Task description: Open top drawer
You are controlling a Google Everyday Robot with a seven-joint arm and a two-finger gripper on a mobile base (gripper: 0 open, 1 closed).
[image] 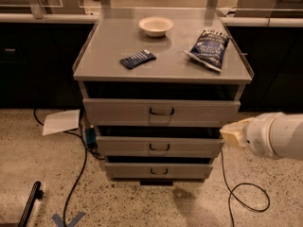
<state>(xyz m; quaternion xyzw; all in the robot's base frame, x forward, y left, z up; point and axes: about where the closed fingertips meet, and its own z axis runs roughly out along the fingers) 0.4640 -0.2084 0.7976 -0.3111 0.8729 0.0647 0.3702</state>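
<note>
The top drawer is the widest of three grey metal drawers under a grey cabinet top. It stands pulled out a little, with a dark gap above its front. Its small dark loop handle sits at the centre of the front. My gripper is at the right, level with the gap between the top and middle drawers, off the drawers' right end and clear of the handle. A white arm segment runs from it to the right edge.
On the cabinet top lie a white bowl, a dark blue packet and a blue chip bag. Middle drawer and bottom drawer sit below. Cables and a paper sheet lie on the speckled floor.
</note>
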